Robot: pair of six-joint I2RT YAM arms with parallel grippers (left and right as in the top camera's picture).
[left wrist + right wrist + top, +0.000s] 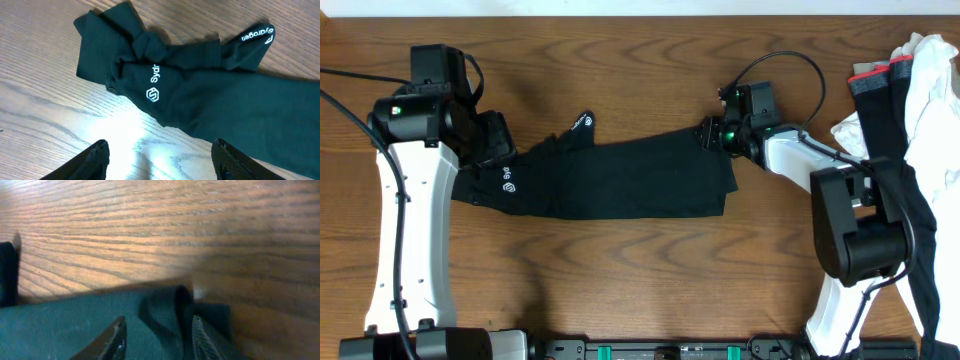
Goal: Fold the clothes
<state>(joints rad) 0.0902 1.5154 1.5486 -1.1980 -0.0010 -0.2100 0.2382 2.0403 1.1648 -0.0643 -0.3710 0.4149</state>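
Your black T-shirt (pixel 620 180) lies stretched in a long band across the middle of the worktop (pixel 650 290), left to right, with its white logo (pixel 152 94) at the left end. Your left gripper (pixel 160 150) hangs part open high above that end. Your right gripper (pixel 157 330) sits narrow around a raised fold at the shirt's right end, but you cannot tell whether it truly pinches.

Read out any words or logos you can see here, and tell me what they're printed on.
"Sydrogen": white print on a turned-up flap of the black T-shirt.
"Syd": beside the white hexagon logo on the shirt; the rest is hidden by a fold.
Overhead, both marks are too small to read.
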